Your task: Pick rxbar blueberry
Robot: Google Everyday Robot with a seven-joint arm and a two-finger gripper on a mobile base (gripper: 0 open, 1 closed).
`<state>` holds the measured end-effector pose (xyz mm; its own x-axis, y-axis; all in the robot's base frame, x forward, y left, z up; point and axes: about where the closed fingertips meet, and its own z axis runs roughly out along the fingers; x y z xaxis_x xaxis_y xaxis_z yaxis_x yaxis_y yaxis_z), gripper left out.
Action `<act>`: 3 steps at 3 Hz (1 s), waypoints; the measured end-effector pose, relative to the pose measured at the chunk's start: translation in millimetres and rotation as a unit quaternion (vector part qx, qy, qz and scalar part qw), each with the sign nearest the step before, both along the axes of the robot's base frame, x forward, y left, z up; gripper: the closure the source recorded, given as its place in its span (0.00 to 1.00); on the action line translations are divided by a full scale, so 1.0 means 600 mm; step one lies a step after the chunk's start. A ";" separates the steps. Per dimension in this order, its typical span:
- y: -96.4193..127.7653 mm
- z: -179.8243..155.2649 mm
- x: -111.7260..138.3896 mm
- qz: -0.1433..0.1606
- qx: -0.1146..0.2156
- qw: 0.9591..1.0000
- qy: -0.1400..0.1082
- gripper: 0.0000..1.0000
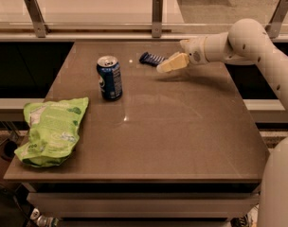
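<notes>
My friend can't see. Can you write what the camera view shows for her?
The robot's claw is beside the rxbar blueberry at the table's far edge. A blue can stands nearby; a green chip bag lies front left.

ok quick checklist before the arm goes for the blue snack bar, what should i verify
1. Snack bar in view, lying flat near the far edge of the table: ok.
2. Claw close to the bar, beside its end away from the can: ok.
3. Claw touching the bar: cannot tell.
4. Can upright and apart from the bar: ok.
5. Chip bag well away, at the near corner: ok.
6. Bar held: not ok, it lies on the table.
</notes>
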<state>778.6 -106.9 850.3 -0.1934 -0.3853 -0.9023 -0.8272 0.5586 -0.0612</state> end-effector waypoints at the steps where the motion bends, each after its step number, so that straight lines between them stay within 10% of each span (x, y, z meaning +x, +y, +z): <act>1: 0.017 -0.013 0.010 0.008 0.006 1.000 0.005 0.00; 3: 0.052 -0.046 0.019 0.024 0.009 0.999 0.021 0.00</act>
<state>790.1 -75.8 822.7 -0.2131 -0.3786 -0.9007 -0.8542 0.5197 -0.0163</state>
